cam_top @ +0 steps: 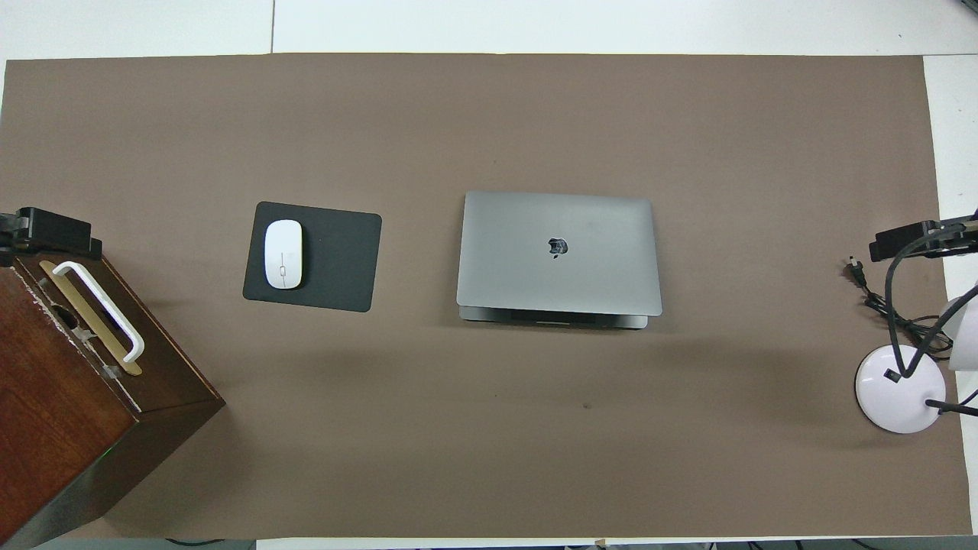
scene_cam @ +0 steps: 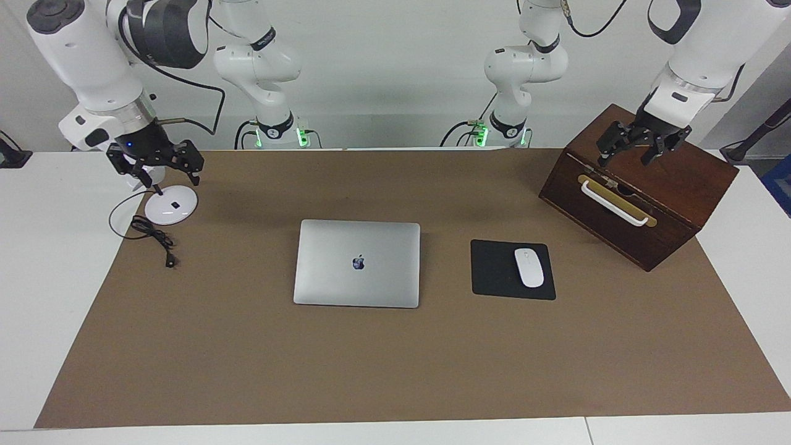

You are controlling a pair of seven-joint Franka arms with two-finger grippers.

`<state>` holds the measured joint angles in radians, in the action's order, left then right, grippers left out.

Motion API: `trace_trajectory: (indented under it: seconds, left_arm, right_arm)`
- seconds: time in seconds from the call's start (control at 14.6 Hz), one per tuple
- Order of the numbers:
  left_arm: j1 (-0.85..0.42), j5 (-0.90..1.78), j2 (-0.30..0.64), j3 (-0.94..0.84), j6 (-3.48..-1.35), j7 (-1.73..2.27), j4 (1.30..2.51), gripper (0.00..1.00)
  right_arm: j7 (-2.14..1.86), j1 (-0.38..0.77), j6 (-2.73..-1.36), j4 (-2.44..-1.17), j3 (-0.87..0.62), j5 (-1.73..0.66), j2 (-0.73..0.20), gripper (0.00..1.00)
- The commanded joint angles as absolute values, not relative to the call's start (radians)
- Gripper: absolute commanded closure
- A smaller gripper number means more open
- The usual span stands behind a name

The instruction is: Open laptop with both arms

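Observation:
The laptop (scene_cam: 357,262) lies slightly open in the middle of the brown mat, its lid with the dark apple logo facing up. It also shows in the overhead view (cam_top: 558,252). My left gripper (scene_cam: 636,151) hangs open and empty in the air over the wooden box, at the left arm's end of the table. My right gripper (scene_cam: 157,170) hangs open and empty over the white round lamp base, at the right arm's end. Both grippers are well apart from the laptop. Only their tips show in the overhead view: the left gripper (cam_top: 50,233) and the right gripper (cam_top: 913,238).
A dark wooden box (scene_cam: 673,204) with a white handle stands at the left arm's end. A black mouse pad (scene_cam: 494,272) with a white mouse (scene_cam: 529,267) lies beside the laptop toward that end. A white lamp base (scene_cam: 171,205) with a black cable (scene_cam: 154,238) sits at the right arm's end.

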<state>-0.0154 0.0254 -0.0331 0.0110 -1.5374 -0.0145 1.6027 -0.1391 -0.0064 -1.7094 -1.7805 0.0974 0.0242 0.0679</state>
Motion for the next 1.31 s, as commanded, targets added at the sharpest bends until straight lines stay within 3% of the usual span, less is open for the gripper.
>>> trace_trajectory:
  seconds: [0.0,0.41,0.48,0.55,0.69,0.76,1.17,1.24]
  left_arm:
    - [-0.005,0.012,-0.058,0.003,-1.539,-0.012,1.631,0.0]
    - [-0.005,0.011,-0.06,0.002,-1.529,-0.012,1.632,0.0]
    - [-0.005,0.011,-0.06,0.003,-1.531,-0.012,1.631,0.0]
    - [-0.006,0.011,-0.06,0.003,-1.532,-0.009,1.632,0.0]
    - [-0.005,0.011,-0.061,0.003,-1.536,-0.008,1.632,0.0]
    - [-0.003,0.011,-0.061,0.003,-1.536,-0.008,1.632,0.0]
    - [0.021,0.011,-0.063,0.002,-1.542,-0.005,1.632,0.0]
    - [0.021,0.011,-0.063,0.002,-1.542,-0.003,1.632,0.27]
  right_arm:
    - [-0.147,-0.012,-1.721,-1.802,0.094,0.015,0.087,0.0]
    - [-0.143,-0.011,-1.761,-1.802,0.094,0.015,0.081,0.0]
    - [-0.144,-0.011,-1.773,-1.802,0.094,0.015,0.081,0.13]
    - [-0.144,-0.011,-1.779,-1.805,0.094,0.015,0.081,0.33]
    - [-0.143,-0.009,-1.786,-1.804,0.094,0.015,0.078,0.9]
    - [-0.146,-0.009,-1.807,-1.804,0.094,0.017,0.075,1.0]
    - [-0.152,0.02,-1.917,-1.809,0.087,0.014,0.028,1.0]
    - [-0.149,0.021,-1.951,-1.827,0.087,0.014,0.02,1.0]
